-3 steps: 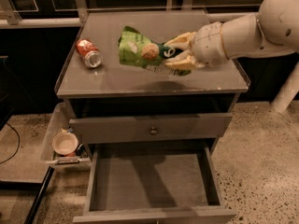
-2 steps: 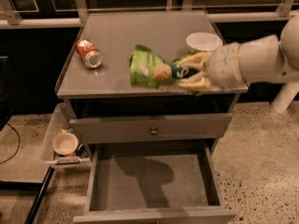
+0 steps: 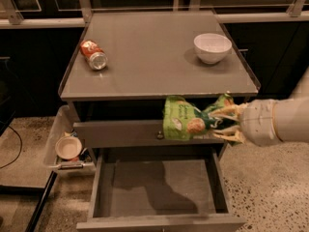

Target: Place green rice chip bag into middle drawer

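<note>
Green rice chip bag [image 3: 184, 120] is up in the air right now, centre-right of the frame, hanging just below the front edge of the counter [image 3: 145, 62] and in front of the shut drawer front [image 3: 116, 133]; it sits just right of the little round knob [image 3: 159, 135] and covers part of that drawer front. The gripper [image 3: 227, 123] comes in from the right edge on a chunky pale arm [image 3: 275, 122]; its jaws are pinched narrow on the right end of the green rice chip bag, so the crinkly end bunches up between them and the rest of the bag sticks out to the left.

Below all that, the middle drawer [image 3: 159, 192] is pulled wide open at the bottom of the frame; grey floor, low side walls, a darker patch across the back of the floor; the bag is above it, not touching it.

Up on the counter: an orange-red soda can [image 3: 93, 54] lying on its side at the upper left; a white bowl [image 3: 212, 47] upright at the upper right; the two are well apart. Off the left side there's a side tray [image 3: 54, 134] with a small bowl [image 3: 68, 147] in it.
</note>
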Tool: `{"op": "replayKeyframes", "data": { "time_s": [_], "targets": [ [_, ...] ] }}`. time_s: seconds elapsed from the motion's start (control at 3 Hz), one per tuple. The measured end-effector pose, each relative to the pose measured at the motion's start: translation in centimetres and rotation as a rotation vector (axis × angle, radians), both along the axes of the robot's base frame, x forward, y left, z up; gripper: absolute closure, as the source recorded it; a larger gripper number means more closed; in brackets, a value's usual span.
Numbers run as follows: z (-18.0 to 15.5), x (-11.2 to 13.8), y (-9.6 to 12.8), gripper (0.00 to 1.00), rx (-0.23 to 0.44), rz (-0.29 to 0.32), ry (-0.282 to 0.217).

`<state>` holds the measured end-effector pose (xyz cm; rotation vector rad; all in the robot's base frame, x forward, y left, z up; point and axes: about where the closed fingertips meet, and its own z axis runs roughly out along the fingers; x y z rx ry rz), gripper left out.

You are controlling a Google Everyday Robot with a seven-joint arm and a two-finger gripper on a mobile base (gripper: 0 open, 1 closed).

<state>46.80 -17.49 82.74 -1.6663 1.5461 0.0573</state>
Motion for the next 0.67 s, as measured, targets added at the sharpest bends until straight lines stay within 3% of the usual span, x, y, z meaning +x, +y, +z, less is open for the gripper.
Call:
{"op": "replayKeyframes", "data": {
  "time_s": [0.33,0.67],
  "targets": [
    [-3.70,-0.47,-2.87,1.00,-0.045,-0.045,0.056],
    [-3.87,-0.51,-3.13,1.00,-0.051,-0.048,0.058]
  ]
}}
